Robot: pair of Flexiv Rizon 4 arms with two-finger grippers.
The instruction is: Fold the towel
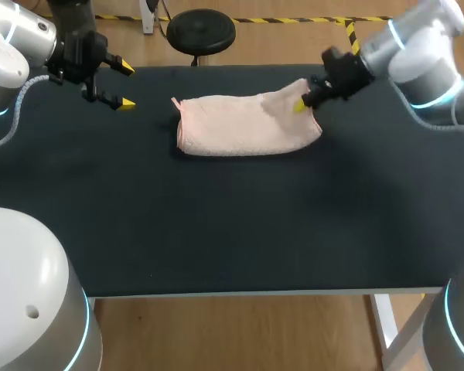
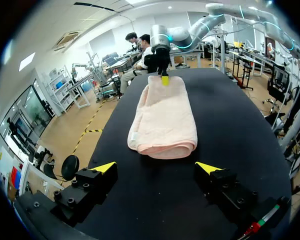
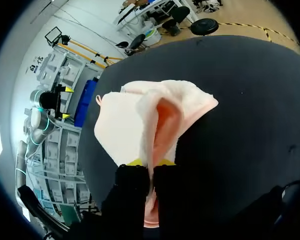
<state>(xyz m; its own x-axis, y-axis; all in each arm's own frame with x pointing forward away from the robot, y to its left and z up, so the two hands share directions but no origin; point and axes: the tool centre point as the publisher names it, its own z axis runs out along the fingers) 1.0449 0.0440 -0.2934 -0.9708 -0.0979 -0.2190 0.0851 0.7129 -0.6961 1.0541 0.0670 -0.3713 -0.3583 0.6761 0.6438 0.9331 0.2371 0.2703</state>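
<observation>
A pale pink towel [image 1: 247,124] lies folded on the black table [image 1: 216,224], toward the far middle. My right gripper [image 1: 300,105] is shut on the towel's right end, pinching a raised ridge of cloth between its yellow tips [image 3: 150,162]. From the left wrist, that gripper [image 2: 165,80] stands at the towel's [image 2: 162,120] far end. My left gripper [image 1: 124,85] hangs open above the table's far left, well clear of the cloth, with its yellow tips [image 2: 104,167] wide apart and nothing between them.
The black table stretches wide in front of the towel, its near edge [image 1: 255,292] running across. A small pink loop tag [image 1: 175,103] sticks out at the towel's left far corner.
</observation>
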